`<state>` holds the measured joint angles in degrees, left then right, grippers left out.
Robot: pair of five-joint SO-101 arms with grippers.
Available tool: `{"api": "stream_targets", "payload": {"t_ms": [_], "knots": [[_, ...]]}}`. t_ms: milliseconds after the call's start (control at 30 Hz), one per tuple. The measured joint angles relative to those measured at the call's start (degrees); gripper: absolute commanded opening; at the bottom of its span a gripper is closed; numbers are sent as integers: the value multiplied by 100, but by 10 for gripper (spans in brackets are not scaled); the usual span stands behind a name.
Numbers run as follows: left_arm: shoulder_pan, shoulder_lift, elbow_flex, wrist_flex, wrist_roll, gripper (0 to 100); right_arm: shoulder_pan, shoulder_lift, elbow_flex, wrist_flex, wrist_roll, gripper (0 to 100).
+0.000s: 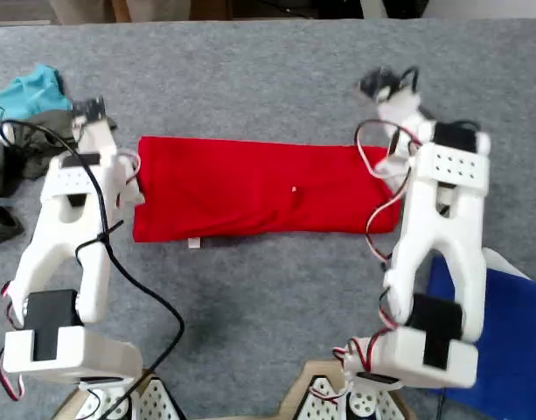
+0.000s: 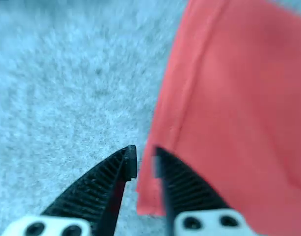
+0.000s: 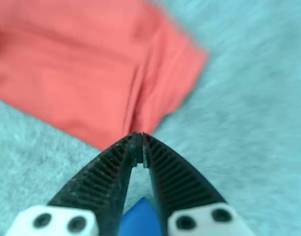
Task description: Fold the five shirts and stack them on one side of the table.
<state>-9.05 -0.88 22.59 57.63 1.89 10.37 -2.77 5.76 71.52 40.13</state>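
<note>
A red shirt [image 1: 259, 188], folded into a long strip, lies across the middle of the grey table. My left gripper [image 1: 130, 178] is at its left end. In the left wrist view the gripper [image 2: 145, 158] stands open by a narrow gap just over the red shirt's [image 2: 238, 113] edge, and the cloth lies flat. My right gripper [image 1: 392, 164] is at the strip's right end. In the right wrist view this gripper [image 3: 140, 141] is shut with nothing in it, its tips close to the red shirt's [image 3: 91, 73] corner.
A teal shirt [image 1: 31, 89] and dark olive shirts [image 1: 7, 166] are heaped at the table's left edge. A blue shirt [image 1: 504, 350] lies at the front right beside the right arm, and its blue shirt cloth [image 3: 136, 219] shows under the right fingers. Bare grey table [image 1: 268, 297] stretches in front.
</note>
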Motion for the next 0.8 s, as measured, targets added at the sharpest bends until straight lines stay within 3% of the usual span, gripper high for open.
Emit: {"api": "stream_targets", "payload": {"t_ms": [267,600,800], "knots": [[176,1345,-1196,580,-105,203,-53,18,-1011,141,-624,5],[123,3305,-3209,695,-299,202,-62,475,-1776,158,-633,5],[-18,3851,-4132,1257,-457,157,-62,510,-1776,158,-527,5]]}}
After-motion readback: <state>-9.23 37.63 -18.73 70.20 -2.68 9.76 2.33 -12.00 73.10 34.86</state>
